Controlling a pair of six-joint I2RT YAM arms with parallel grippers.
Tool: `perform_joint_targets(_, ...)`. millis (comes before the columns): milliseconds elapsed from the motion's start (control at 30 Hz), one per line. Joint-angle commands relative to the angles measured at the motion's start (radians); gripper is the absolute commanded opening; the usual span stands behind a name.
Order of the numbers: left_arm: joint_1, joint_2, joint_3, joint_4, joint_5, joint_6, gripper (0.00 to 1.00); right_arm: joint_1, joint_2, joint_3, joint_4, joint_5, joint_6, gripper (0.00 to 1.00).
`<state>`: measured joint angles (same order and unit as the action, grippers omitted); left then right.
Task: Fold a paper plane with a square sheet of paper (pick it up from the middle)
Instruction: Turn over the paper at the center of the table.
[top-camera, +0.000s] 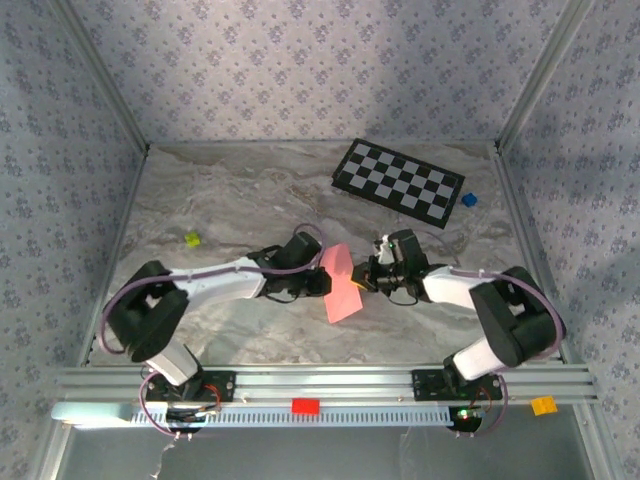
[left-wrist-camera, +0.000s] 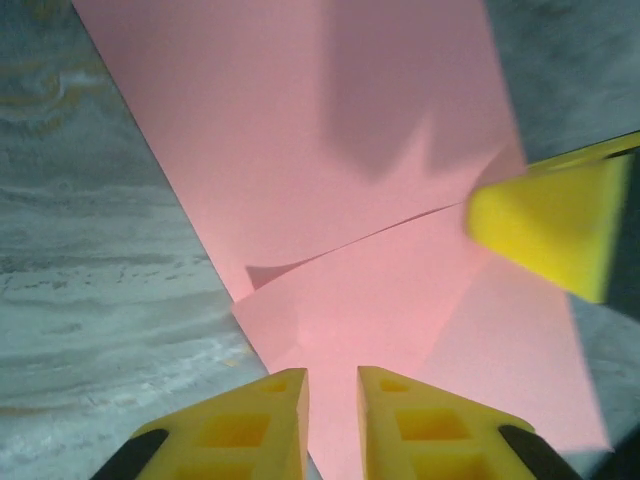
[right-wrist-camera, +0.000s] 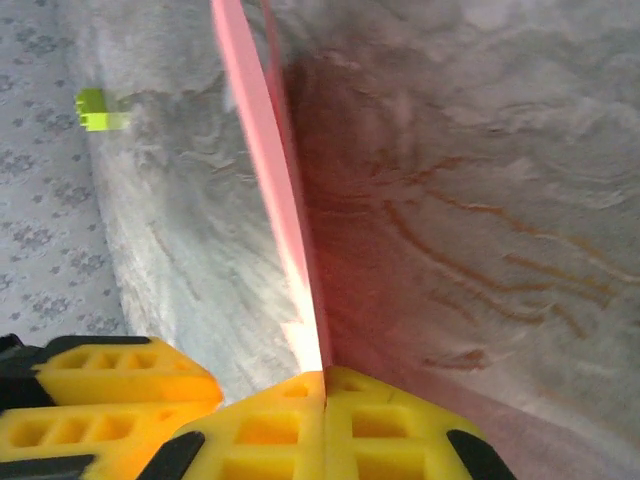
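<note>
Left gripper (left-wrist-camera: 333, 425): yellow jaws a sliver apart, at the near edge of the thin pink-red square sheet of paper (left-wrist-camera: 300, 130).
Right gripper (right-wrist-camera: 325, 420): jaws together, pinching the sheet's opposite edge.
Sheet: mid-table between both grippers, partly folded.
Handling: likely light, floppy, easily creased; hold gently beside a fold.
Beyond: black-and-white checkered board (top-camera: 398, 182), well apart.

The square sheet of paper (top-camera: 341, 287) sits between the left end effector (top-camera: 319, 283) and right end effector (top-camera: 364, 283).
</note>
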<state>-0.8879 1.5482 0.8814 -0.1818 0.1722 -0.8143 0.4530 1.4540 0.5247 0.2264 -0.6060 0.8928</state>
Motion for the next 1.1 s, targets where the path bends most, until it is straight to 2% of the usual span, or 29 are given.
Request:
perform_joint_targets(0,0.009,-0.097,-0.024,-0.016,-0.034,-0.014,0.24,0.002,-0.092,0.044,-0.16,0.044,-0.106,0.05)
perform_joint_targets(67,0.009,-0.159,-0.051,-0.032,-0.073,-0.026,0.26,0.013,-0.145,0.084,-0.284,0.108,-0.169,0.04)
perform_joint_targets(167,0.018,-0.259,-0.105,-0.053,-0.127,-0.045,0.29,0.045,-0.221,0.181,-0.518,0.267,-0.256,0.04)
perform_joint_targets(233,0.028,-0.323,-0.145,-0.066,-0.16,-0.064,0.31,0.077,-0.254,0.254,-0.655,0.396,-0.335,0.03)
perform_joint_targets(300,0.039,-0.392,-0.19,-0.076,-0.179,-0.086,0.32,0.13,-0.257,0.347,-0.797,0.584,-0.362,0.03)
perform_joint_targets(400,0.051,-0.492,-0.244,-0.096,-0.205,-0.112,0.34,0.196,-0.187,0.486,-1.023,0.84,-0.409,0.03)
perform_joint_targets(533,0.079,-0.602,-0.28,-0.174,-0.248,-0.14,0.35,0.291,-0.016,0.654,-1.262,1.188,-0.38,0.02)
perform_joint_targets(600,0.093,-0.642,-0.28,-0.239,-0.281,-0.148,0.35,0.328,0.082,0.742,-1.34,1.251,-0.347,0.0)
perform_joint_targets(767,0.134,-0.757,-0.276,-0.401,-0.373,-0.163,0.35,0.452,0.337,0.883,-1.372,1.264,-0.272,0.0)
perform_joint_targets(900,0.133,-0.839,-0.256,-0.536,-0.483,-0.189,0.35,0.542,0.55,1.032,-1.347,1.134,-0.212,0.01)
perform_joint_targets(967,0.135,-0.876,-0.261,-0.554,-0.501,-0.195,0.35,0.58,0.631,1.104,-1.335,1.069,-0.187,0.04)
perform_joint_targets(1067,0.136,-0.919,-0.271,-0.558,-0.498,-0.195,0.36,0.602,0.684,1.167,-1.228,0.898,-0.179,0.09)
